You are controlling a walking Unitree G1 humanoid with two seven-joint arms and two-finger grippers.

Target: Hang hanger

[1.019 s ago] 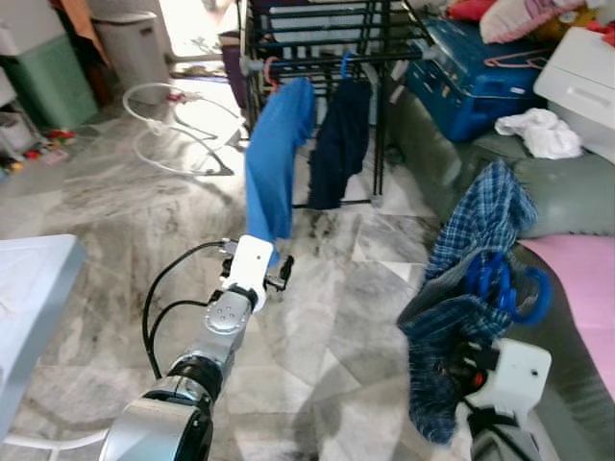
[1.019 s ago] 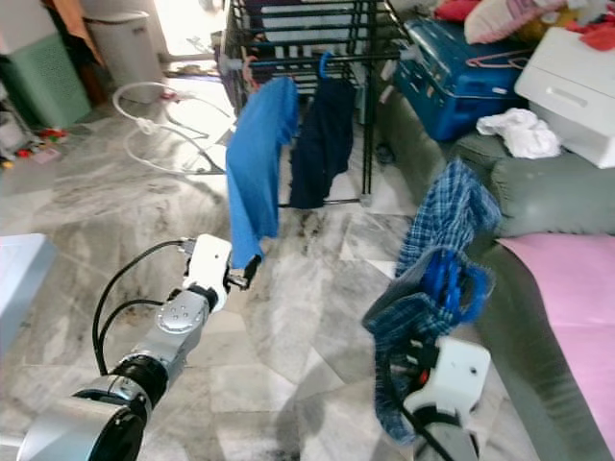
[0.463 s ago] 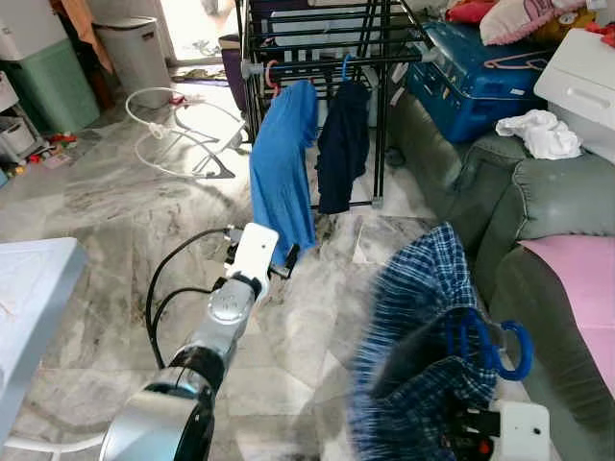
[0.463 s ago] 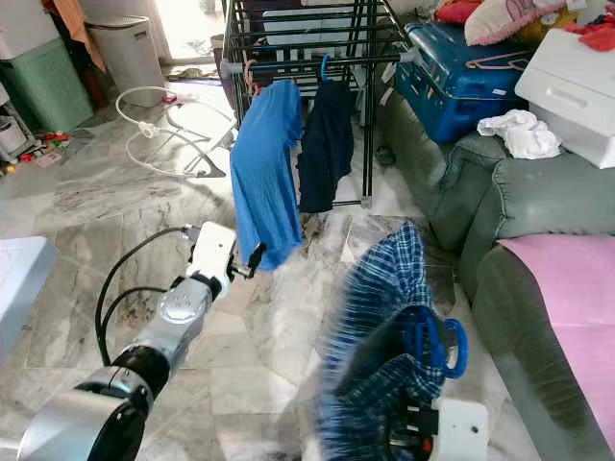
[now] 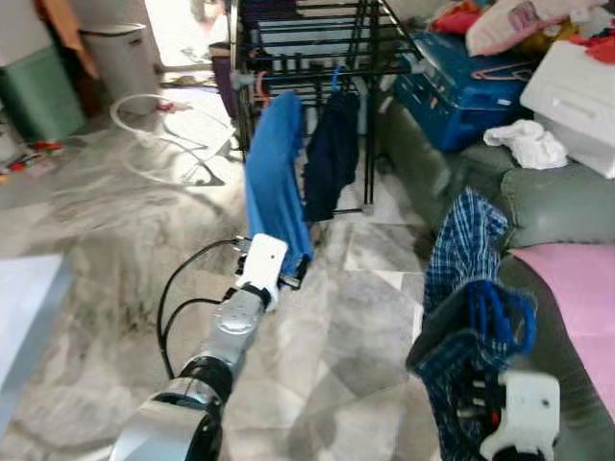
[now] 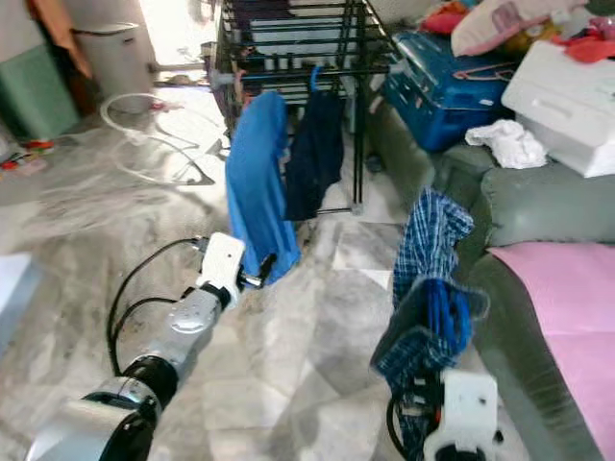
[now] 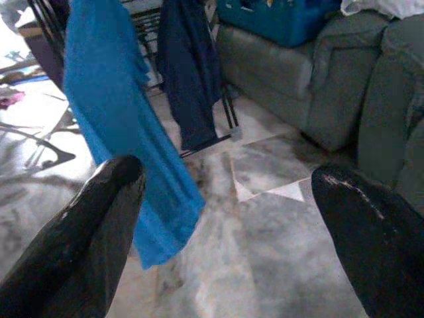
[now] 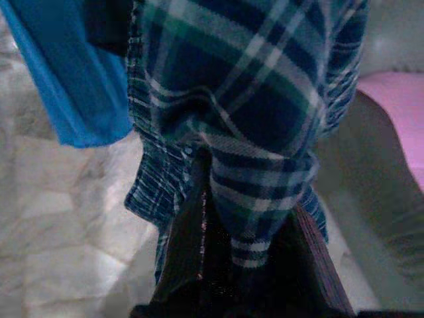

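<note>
R gripper [image 8: 245, 265] clamped on plaid shirt [image 5: 461, 259] draped over blue plastic hanger, held low right, beside grey sofa [image 5: 567, 202]. Hanger roughly upright; hook direction unclear. L gripper [image 7: 225, 199] fingers wide apart, empty, aimed at black metal rack [image 5: 317, 38] w/ bright blue garment [image 5: 274, 182] and navy garment [image 5: 332, 154]. Marble floor [image 5: 356, 317].

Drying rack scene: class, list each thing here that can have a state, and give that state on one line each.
Drying rack: standing, two garments hung on it.
Blue shirt: hanging on the rack.
Dark garment: hanging beside the blue shirt.
Plaid shirt: on a blue hanger, held up, not yet hung.
Left gripper: open, empty.
Right gripper: shut on the plaid shirt.
Blue suitcase: lying closed.
</note>
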